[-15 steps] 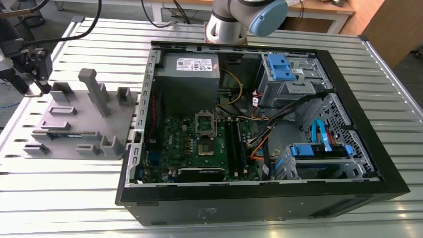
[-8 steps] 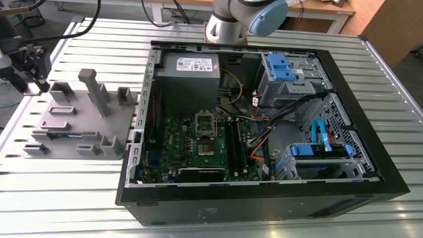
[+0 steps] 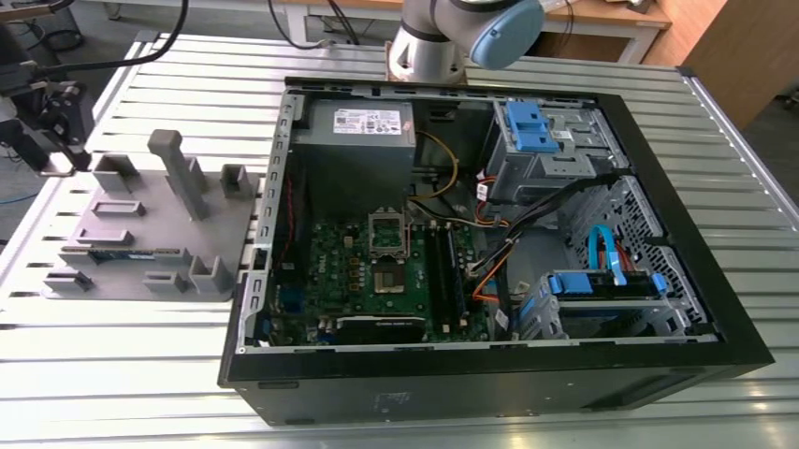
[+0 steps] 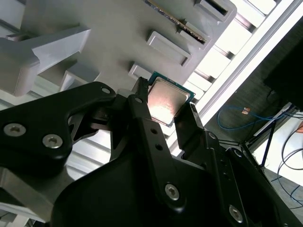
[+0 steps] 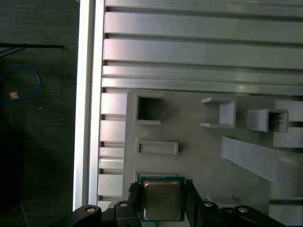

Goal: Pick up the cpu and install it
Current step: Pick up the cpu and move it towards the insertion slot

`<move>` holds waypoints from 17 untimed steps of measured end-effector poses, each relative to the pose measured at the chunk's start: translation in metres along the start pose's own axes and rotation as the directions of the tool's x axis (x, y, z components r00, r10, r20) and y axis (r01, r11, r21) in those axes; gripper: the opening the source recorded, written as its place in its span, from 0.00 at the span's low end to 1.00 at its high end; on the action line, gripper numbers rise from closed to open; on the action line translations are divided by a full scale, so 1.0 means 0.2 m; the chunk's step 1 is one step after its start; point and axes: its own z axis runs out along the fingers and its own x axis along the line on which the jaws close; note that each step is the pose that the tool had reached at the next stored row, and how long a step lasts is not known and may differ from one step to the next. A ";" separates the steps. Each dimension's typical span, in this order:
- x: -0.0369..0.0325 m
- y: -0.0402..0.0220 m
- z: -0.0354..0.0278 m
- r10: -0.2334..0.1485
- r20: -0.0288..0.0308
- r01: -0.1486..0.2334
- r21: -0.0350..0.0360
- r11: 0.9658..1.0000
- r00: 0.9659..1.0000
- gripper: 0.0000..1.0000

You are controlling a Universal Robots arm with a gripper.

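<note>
So, the cpu (image 4: pixel 166 100) is seen pinched in the gripper (image 4: pixel 165 108), with the two black fingers (image 4: pixel 140 111) drawn in narrow against opposite edges of the chip. Its shiny silver lid and thin greenish rim are turned toward the cameras in both wrist views. The same grip is shown in the first wrist view, where the cpu (image 5: pixel 162 199) is sat between the fingers (image 5: pixel 190 196) of the gripper (image 5: pixel 162 189), right over an edge of the grey tray (image 5: pixel 189 151), near a shallow rectangular recess and a deeper square pocket. The chip is lifted clear of the tray, not resting on it. In the second wrist view the tray (image 4: pixel 118 28) is spread out behind the chip, and a long thin memory stick (image 4: pixel 176 21) is slotted in toward its far corner. In the exterior view the gripper (image 3: pixel 52 140) is hung over the tray (image 3: pixel 138 220) at its edge on the exterior view's left, well apart from the open computer case (image 3: pixel 500 379), which is laid on its side on the slatted metal table (image 3: pixel 125 374). Inside the case the green motherboard (image 3: pixel 362 285) is laid flat, and the silver-framed socket (image 3: pixel 384 245) is found around its middle, near the grey power supply (image 3: pixel 355 140). The arm's base (image 3: pixel 437 47) is mounted at the far side of the case.
</note>
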 end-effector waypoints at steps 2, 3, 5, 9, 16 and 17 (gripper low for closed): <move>0.000 0.000 -0.009 0.000 0.000 0.000 0.000 1.000 1.000 0.47; 0.000 0.000 -0.013 0.000 0.000 0.000 0.000 1.000 1.000 0.47; -0.001 0.000 -0.021 0.000 0.000 0.000 0.000 1.000 1.000 0.47; -0.001 0.000 -0.034 0.000 0.000 0.000 0.000 1.000 1.000 0.47; -0.001 0.000 -0.049 0.000 0.000 0.000 0.000 1.000 1.000 0.47; -0.002 0.000 -0.052 0.000 0.000 0.000 0.000 1.000 1.000 0.47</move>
